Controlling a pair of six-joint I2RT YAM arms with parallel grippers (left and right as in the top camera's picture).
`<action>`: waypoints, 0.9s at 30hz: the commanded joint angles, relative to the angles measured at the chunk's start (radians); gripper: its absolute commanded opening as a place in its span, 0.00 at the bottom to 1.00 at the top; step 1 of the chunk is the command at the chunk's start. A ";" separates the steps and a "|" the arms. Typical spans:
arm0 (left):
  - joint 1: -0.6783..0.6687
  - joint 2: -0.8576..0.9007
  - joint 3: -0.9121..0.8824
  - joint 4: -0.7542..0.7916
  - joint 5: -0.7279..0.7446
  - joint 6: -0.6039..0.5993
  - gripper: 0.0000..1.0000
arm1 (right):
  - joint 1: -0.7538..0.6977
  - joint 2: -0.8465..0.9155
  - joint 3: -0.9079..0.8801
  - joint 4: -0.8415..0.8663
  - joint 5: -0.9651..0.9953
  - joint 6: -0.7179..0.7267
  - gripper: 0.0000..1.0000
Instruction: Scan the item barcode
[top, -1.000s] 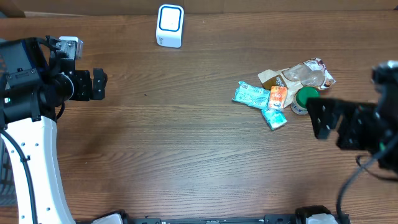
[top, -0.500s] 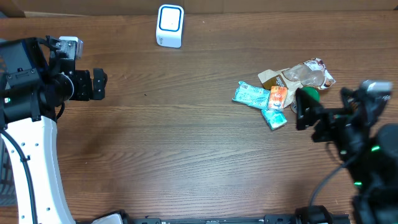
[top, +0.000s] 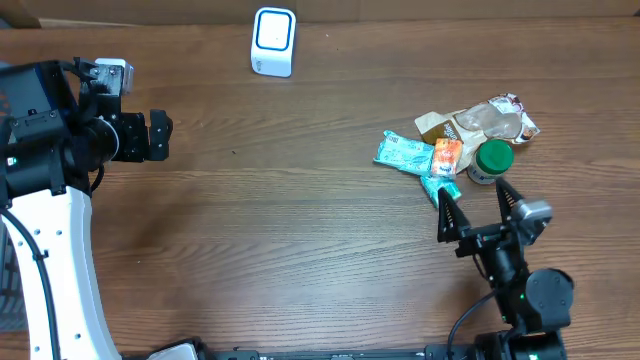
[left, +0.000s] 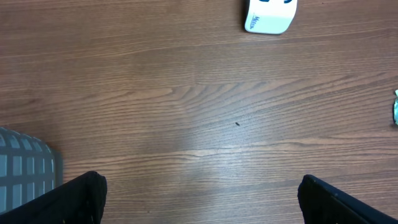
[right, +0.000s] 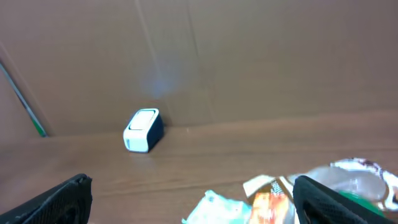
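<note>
White scanner (top: 273, 42) upright at far edge, well apart from heaped snack packets (top: 405, 152) and green-lidded jar (top: 493, 158)

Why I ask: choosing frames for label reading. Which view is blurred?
Right wrist: soft all over, the scanner and packets smeared. Overhead: sharp, evenly lit. Left wrist: sharp wood grain, faint sheen on the table.

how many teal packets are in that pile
2. One teal packet lies at the pile's left edge. The second teal packet lies on the near side, just below the orange packet. More could be hidden under the other wrappers.
</note>
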 joint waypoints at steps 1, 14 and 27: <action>0.007 0.002 0.005 0.003 -0.002 0.023 1.00 | 0.006 -0.079 -0.065 0.021 0.002 0.002 1.00; 0.007 0.002 0.005 0.003 -0.002 0.023 1.00 | 0.006 -0.233 -0.166 -0.091 0.030 -0.006 1.00; 0.007 0.002 0.005 0.003 -0.002 0.023 1.00 | 0.005 -0.233 -0.166 -0.089 0.025 -0.005 1.00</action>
